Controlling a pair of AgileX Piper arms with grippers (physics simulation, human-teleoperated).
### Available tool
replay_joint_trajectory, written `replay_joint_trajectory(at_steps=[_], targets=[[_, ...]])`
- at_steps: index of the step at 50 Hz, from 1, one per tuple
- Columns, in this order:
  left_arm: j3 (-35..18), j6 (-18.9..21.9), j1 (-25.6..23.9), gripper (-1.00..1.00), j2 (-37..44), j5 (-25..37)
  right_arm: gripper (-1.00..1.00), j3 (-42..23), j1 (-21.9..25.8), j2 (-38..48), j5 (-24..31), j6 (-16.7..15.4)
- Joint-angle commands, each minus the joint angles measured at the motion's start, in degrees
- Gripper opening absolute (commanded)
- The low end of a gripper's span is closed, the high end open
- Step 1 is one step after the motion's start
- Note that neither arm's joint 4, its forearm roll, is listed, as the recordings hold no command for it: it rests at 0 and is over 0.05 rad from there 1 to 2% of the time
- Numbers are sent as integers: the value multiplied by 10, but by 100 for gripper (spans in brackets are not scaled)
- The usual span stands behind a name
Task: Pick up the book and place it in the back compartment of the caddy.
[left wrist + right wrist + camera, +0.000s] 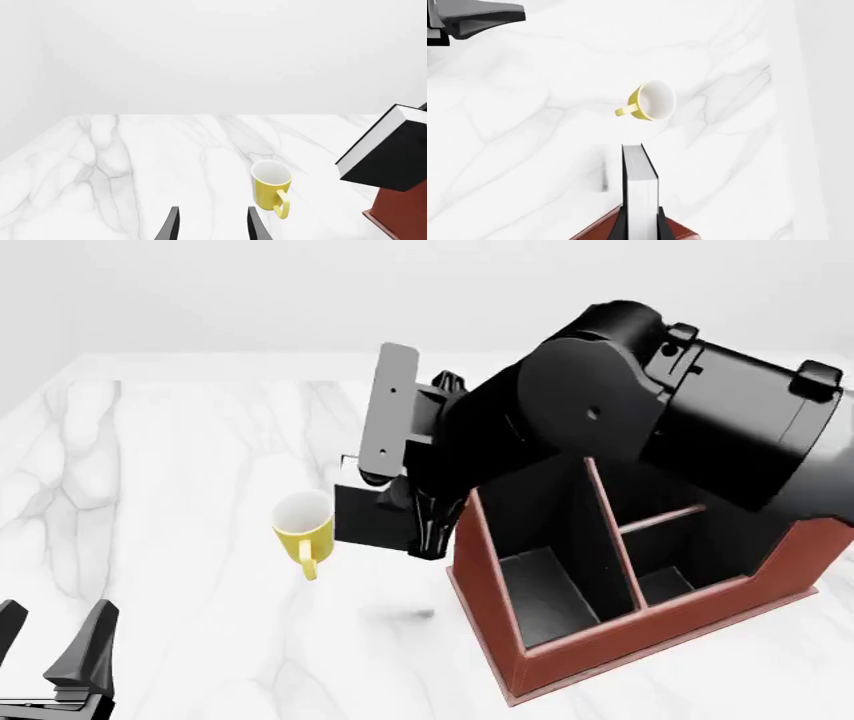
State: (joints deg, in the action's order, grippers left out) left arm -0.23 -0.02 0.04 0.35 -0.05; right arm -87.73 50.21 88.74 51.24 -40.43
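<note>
Done: book (390, 150) lifted off the table (174, 490), clamped in right tool (640, 227).
Left: carry over caddy (641, 630), drop in back compartment.
Left tool (212, 225): wide, empty.

We see a white marble table (174, 540) with faint grey veins running across its top, reaching back to a plain pale wall. On it stands a yellow mug (306, 527), upright, white inside, its handle turned toward the near edge in the front view. Just to the right of the mug, apart from it, the reddish-brown caddy (627, 625) rests on the marble, its black interior split into several compartments. A faint shadow lies on the table between the mug and the caddy.
</note>
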Motion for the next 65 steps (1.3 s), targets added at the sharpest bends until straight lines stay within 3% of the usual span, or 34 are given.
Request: replay_joint_trajectory(at_steps=[1,8,17,18,20,23,26,28,33,34,38,46,47,56,60,62,65], targets=[[0,0,0,100,0,0,-100,-29,23,-70,66,3],[0,0,0,100,0,0,-100,-51,31,-98,105,-2],[0,0,0,100,0,0,-100,-52,11,-135,125,-41],[0,0,0,100,0,0,-100,-36,1,-147,118,-63],[0,0,0,100,0,0,-100,-35,9,-155,121,-63],[0,0,0,100,0,0,-100,11,-5,-182,108,-106],[0,0,0,100,0,0,-100,17,-3,-195,94,-113],[0,0,0,100,0,0,-100,69,-23,-223,74,-165],[0,0,0,100,0,0,-100,111,-34,-259,57,-210],[0,0,0,100,0,0,-100,101,-23,-258,64,-198],[0,0,0,100,0,0,-100,95,-18,-265,74,-198],[0,0,0,100,0,0,-100,89,-39,-273,90,-224],[0,0,0,100,0,0,-100,98,-51,-278,88,-239],[0,0,0,100,0,0,-100,76,-74,-268,120,-238],[0,0,0,100,0,0,-100,80,-94,-271,137,-257],[0,0,0,100,0,0,-100,83,-117,-274,155,-281],[0,0,0,100,0,0,-100,59,-131,-264,172,-283]])
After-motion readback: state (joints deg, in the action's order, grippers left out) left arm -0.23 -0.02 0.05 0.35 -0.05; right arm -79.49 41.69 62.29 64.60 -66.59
